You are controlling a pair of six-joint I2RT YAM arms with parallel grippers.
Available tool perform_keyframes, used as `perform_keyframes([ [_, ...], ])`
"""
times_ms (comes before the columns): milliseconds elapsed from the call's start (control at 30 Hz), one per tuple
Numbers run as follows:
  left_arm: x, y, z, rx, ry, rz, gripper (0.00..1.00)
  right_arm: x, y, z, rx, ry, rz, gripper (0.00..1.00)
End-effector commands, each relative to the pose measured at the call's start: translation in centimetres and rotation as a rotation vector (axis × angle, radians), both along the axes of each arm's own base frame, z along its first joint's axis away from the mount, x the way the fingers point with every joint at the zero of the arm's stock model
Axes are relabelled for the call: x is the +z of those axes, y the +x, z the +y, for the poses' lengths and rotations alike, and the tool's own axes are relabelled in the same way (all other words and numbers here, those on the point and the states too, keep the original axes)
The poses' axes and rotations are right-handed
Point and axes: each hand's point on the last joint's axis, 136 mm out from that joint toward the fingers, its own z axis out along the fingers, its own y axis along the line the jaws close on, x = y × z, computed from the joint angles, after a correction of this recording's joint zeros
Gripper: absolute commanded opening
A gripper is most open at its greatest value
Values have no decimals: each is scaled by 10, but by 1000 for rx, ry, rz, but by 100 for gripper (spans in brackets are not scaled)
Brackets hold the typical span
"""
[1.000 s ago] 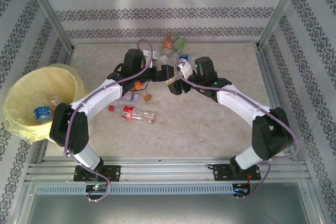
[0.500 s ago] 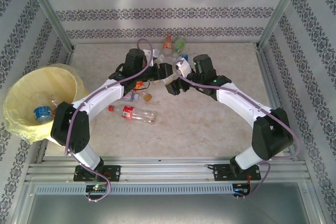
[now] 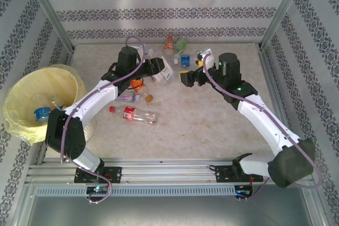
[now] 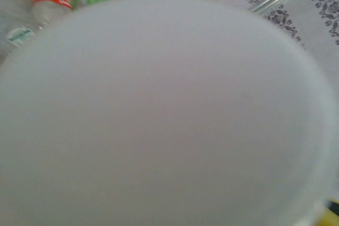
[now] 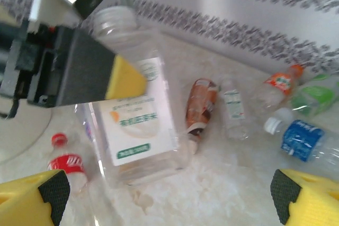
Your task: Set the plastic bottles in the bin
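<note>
Handover looks done to me: a second ago both grippers met over the worktop (image 3: 212,120). Now my left gripper (image 3: 157,71) is clamped on the clear white-labelled bottle (image 5: 139,130), and my right gripper (image 3: 186,78) has let go, jaws wide apart, and backed off just beside it. That bottle hangs over the loose bottles (image 3: 135,114), well apart from the bin (image 3: 21,128) at my far left.

The right gripper (image 5: 169,199) has its jaws wide apart. Ahead of the gap the left gripper (image 5: 124,86) clamps a white-labelled bottle (image 5: 137,130); a blue-labelled bottle (image 5: 299,138) lies just ahead of one jaw.
</note>
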Motion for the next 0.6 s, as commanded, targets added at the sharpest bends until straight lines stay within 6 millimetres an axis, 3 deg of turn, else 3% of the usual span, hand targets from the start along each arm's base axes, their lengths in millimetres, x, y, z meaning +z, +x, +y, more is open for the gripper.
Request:
perform_keyframes([
  [0,26,-1,27,76,66,-66,45,23,11,-26,-187,116,-76,98],
  [167,47,-10,48,129,124,-97,45,35,16,-65,-383,207,-128,98],
  [300,71,-24,62,159,170,-128,45,29,19,-84,-479,243,-131,98],
  [567,114,-48,117,312,401,-167,45,16,26,-85,-460,277,-95,98],
])
